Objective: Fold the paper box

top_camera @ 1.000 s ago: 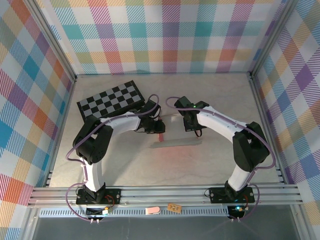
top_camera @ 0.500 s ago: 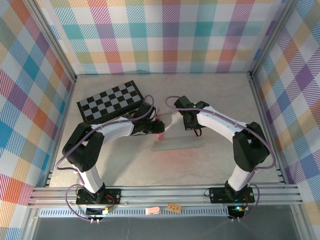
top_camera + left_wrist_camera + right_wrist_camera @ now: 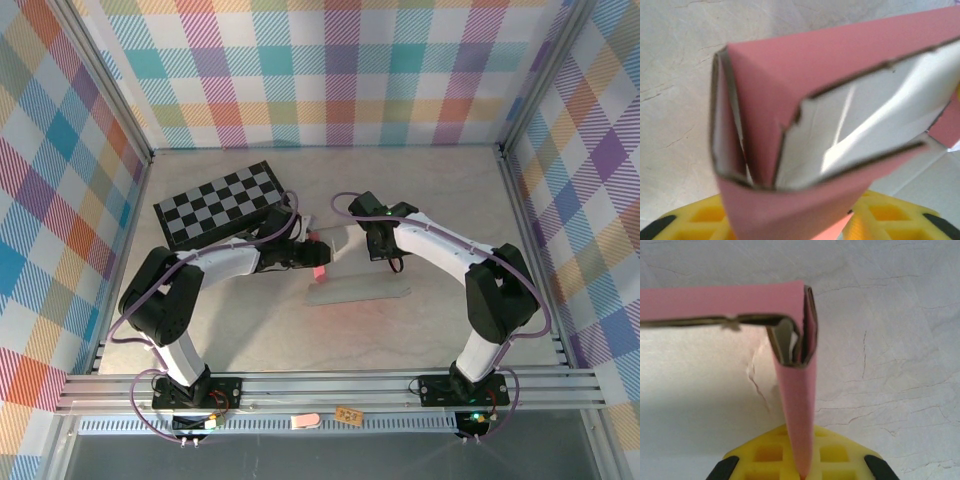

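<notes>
The right gripper (image 3: 801, 466) is pressed together on a narrow pink flap of the paper box (image 3: 715, 300), a pink die-cut piece of thin cardboard with a pale grey-white reverse. The flap runs straight down into the yellow jaw bed, and above the pinch it meets a folded corner where several layers lie against each other.

The left gripper (image 3: 313, 258) sits at the box's other end. In its wrist view a folded pink end hangs just over the yellow jaw bed, its grey-white inside showing, but whether the jaws are spread or pinching the cardboard I cannot tell.

From above, the box lies between the two grippers near the middle of the pale marbled table (image 3: 430, 190). A long pale panel rests on the surface and a pink edge stands up at the left end.

A black-and-white checkered board (image 3: 222, 200) lies flat behind the left arm, apart from the box. Pastel plaid walls (image 3: 340, 70) close the table in on three sides.

On the aluminium rail (image 3: 330, 385) in front of the arm bases sits a small orange tag (image 3: 348, 413), its dark marks too small to read.
</notes>
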